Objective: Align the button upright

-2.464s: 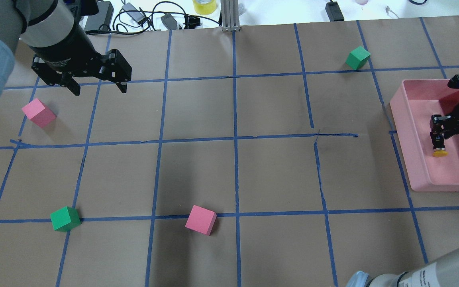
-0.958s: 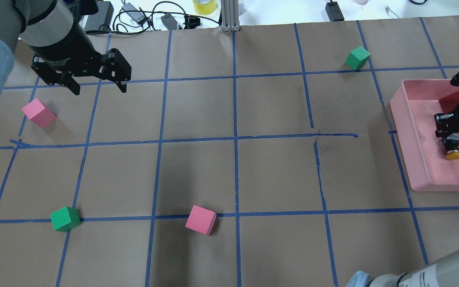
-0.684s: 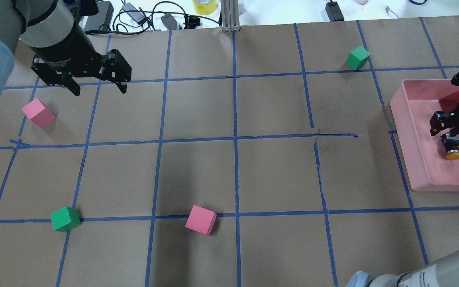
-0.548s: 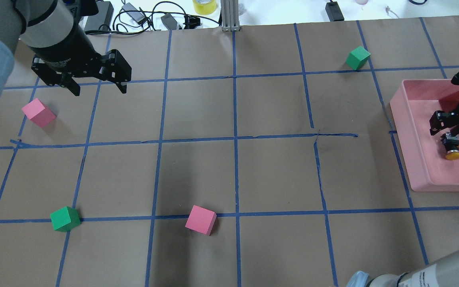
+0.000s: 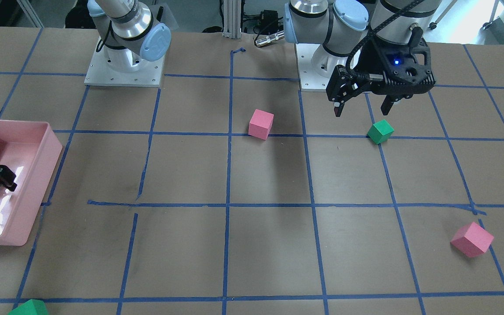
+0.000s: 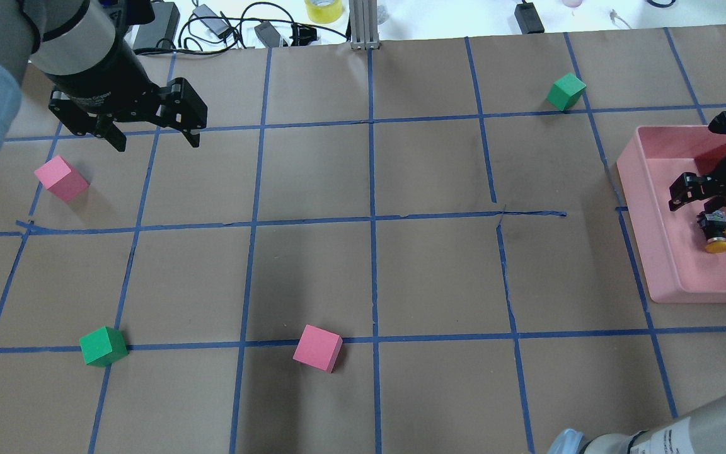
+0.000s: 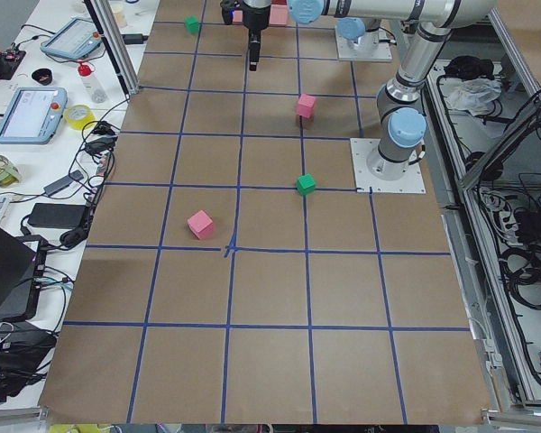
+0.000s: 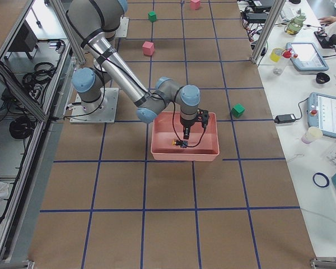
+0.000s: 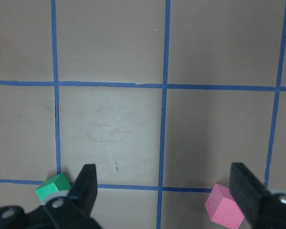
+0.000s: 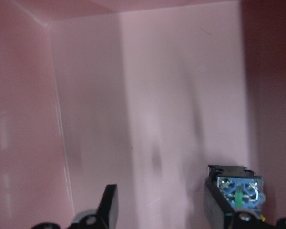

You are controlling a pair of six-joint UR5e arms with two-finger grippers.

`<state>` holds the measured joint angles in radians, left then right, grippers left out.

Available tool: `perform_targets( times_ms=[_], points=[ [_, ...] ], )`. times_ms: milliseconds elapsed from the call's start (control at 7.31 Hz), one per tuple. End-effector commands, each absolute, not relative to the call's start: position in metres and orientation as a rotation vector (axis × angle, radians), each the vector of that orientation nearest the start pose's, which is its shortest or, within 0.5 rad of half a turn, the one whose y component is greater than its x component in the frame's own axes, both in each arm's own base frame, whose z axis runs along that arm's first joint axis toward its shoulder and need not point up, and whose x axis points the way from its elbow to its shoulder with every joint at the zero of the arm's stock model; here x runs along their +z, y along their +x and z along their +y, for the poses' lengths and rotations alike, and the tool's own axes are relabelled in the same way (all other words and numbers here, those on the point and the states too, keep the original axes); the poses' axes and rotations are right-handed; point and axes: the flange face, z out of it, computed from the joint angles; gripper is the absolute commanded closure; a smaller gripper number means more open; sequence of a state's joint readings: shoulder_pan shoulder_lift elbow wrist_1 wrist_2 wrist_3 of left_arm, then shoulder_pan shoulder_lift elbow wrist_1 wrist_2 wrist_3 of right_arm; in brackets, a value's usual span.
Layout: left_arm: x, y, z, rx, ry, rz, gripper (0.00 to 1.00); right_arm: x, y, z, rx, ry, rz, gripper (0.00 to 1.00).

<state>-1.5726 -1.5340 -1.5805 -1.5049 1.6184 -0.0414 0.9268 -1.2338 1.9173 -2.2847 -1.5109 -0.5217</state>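
1. My right jaws hang inside the shallow pink plastic tray (image 6: 684, 296) at the right edge of the desk (image 6: 426, 271), a brown paper-covered surface marked into squares with blue tape. They stand spread apart and grip nothing.
2. The small push-button (image 6: 715, 233), with a round yellow cap, black cylindrical body and black and clear bluish plastic base, lies on its side on the tray floor, not upright. Its cap points toward the near wall of the tray and its base toward my right jaws, which sit just on its far side.
3. Through my right wrist camera I see the push-button's base end just beside one finger (image 10: 213, 210), outside the gap rather than in it. Whether the two touch, I cannot tell.
4. My left jaws hover above the far left part of the desk, opened wide and empty. The far-left pink cube (image 6: 61, 178) sits on the desk near them, on their near side and apart from them.
5. Three more cubes rest on the desk, well apart from one another: the near-left green cube (image 6: 103, 345), the near-middle pink cube (image 6: 317, 347) and the far-right green cube (image 6: 566, 91). The last lies beyond the tray's far left corner.
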Motion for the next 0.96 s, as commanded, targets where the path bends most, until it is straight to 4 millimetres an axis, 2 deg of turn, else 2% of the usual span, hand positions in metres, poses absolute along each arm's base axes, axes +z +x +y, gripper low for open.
perform_targets(
  times_ms=[0, 821],
  points=[
    [0.5075, -0.1293, -0.4846, -0.144, -0.065, 3.092, 0.00, 0.2156, -0.2156, -0.5223, -0.093, 0.181, 3.088, 0.31],
    [0.5075, -0.1300, -0.4845, -0.144, -0.060, 3.092, 0.00, 0.2220, -0.2197, -0.5263, -0.115, 0.181, 3.097, 0.27]
  ],
)
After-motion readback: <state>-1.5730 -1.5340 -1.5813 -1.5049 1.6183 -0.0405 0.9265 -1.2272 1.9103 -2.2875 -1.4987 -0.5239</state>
